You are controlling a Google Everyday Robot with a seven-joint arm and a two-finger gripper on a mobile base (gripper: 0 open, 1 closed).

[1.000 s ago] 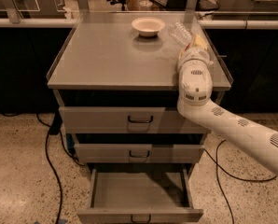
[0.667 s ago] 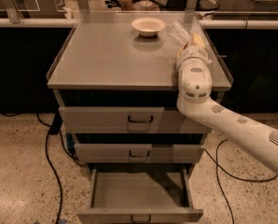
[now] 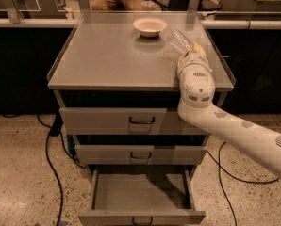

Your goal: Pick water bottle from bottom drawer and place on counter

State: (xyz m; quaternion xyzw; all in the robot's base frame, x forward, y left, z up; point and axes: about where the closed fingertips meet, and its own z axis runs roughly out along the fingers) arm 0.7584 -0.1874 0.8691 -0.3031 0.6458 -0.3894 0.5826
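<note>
We saw the water bottle [image 3: 179, 40] at the counter's [image 3: 107, 60] two o'clock, just beside the gripper [image 3: 192, 52], whose grip we could not tell. We judged it light, thin-walled, slippery; best held gently across its ribbed middle.

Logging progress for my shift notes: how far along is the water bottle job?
Done: the bottom drawer stands open and empty, so the water bottle is out. In hand: the bottle is tilted over the counter, near the white bowl, at the gripper. Left: I cannot tell whether it is released; letting go and pulling back may remain.
</note>
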